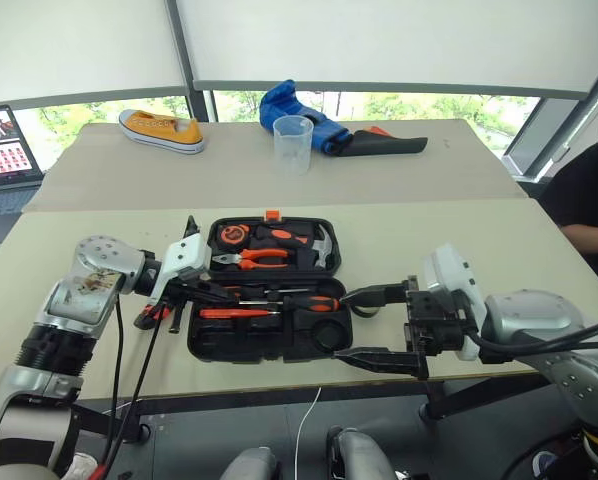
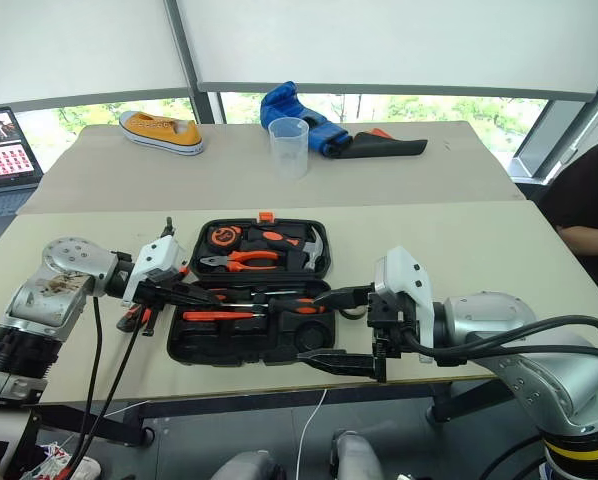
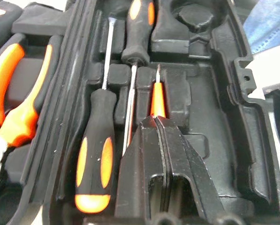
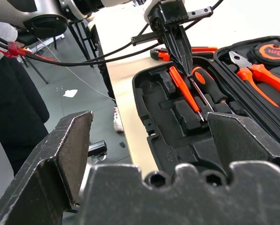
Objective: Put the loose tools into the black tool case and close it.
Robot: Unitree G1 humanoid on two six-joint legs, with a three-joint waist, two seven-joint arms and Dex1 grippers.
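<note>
The black tool case lies open on the near table, with pliers, a hammer and a tape measure in its far half. Two long screwdrivers rest in slots of the near half. My left gripper reaches in from the left, shut on nothing, just above the slim orange tester screwdriver, which lies along a slot beside them. A dark tape ring sits in the near right corner. The orange-and-black utility knife lies on the table left of the case, partly hidden under my left hand. My right gripper stands open at the case's right end.
On the far table stand a clear plastic cup, a yellow shoe and a blue glove on black cloth. A laptop is at the far left. A person sits at the right. The table's front edge runs just below the case.
</note>
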